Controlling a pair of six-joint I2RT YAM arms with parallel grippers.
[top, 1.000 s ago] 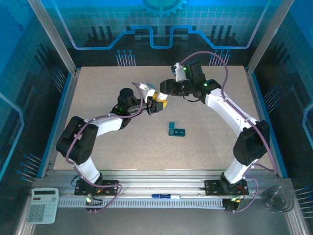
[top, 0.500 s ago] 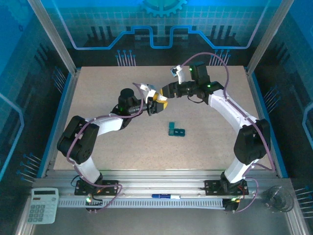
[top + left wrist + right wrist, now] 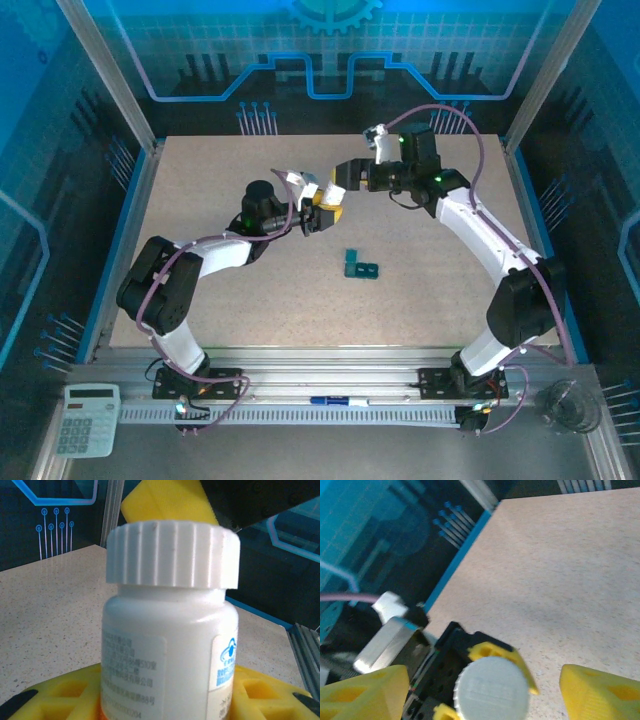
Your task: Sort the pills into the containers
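My left gripper (image 3: 322, 213) is shut on a white pill bottle (image 3: 170, 635) with a ribbed white cap (image 3: 172, 555), held above the middle of the table. Its yellow fingers (image 3: 55, 700) clamp the bottle's lower body. My right gripper (image 3: 338, 186) hovers just beyond the cap (image 3: 492, 690), open, with its yellow fingertips (image 3: 600, 692) standing wide on either side and clear of it. The containers (image 3: 361, 267), a small teal box, lie on the table to the near right of both grippers. No loose pills are in view.
The speckled table (image 3: 200, 170) is ringed by aluminium posts and blue panels. On the near rail lie a calculator (image 3: 88, 418), a pen (image 3: 335, 402) and a clear round object (image 3: 568, 405).
My right gripper has opened and drawn back to the right, away from the bottle's cap. The left arm and the bottle have stayed put.
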